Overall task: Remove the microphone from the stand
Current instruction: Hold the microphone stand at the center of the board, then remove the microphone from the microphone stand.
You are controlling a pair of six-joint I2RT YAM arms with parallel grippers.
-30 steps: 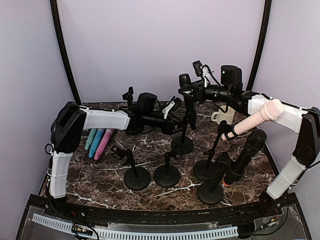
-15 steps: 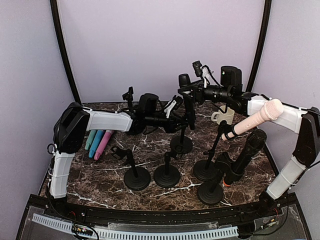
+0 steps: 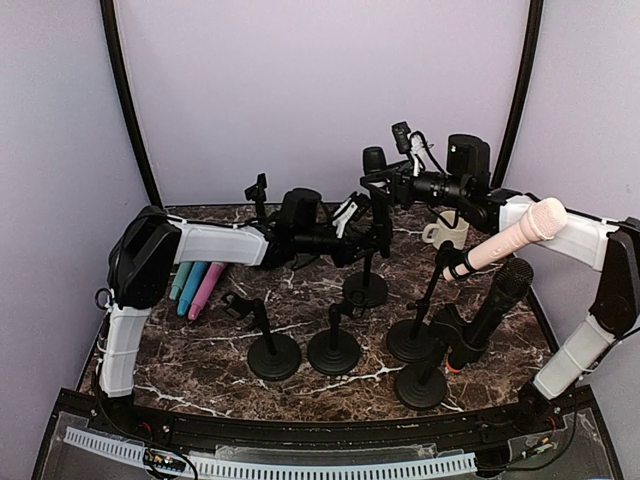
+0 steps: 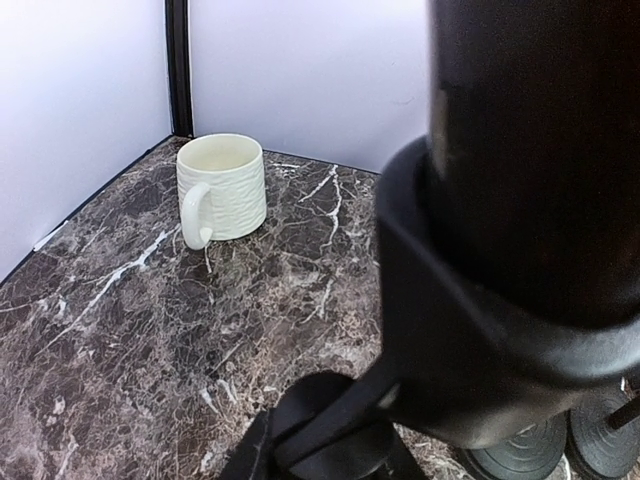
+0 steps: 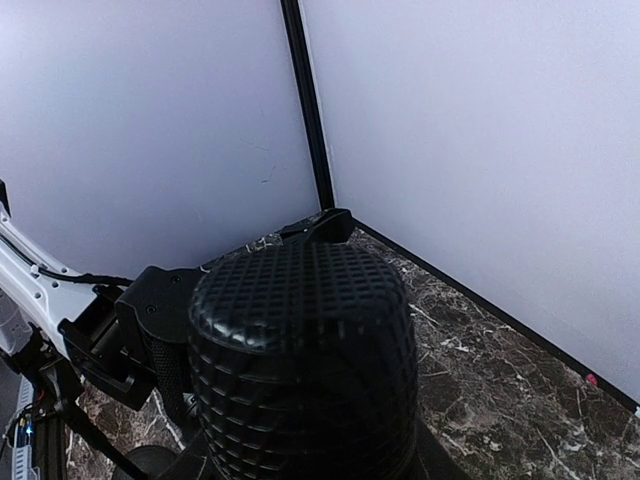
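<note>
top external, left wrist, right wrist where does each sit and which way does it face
Top external: above and behind left arm and right arm, both shown, looking down on the table.
Left wrist: low, facing the mug past the black microphone; own fingers unclear.
Right wrist: above the microphone's grille, facing the corner; left arm shows.
Shared: both wrists see the microphone.

Mug behind stands
</note>
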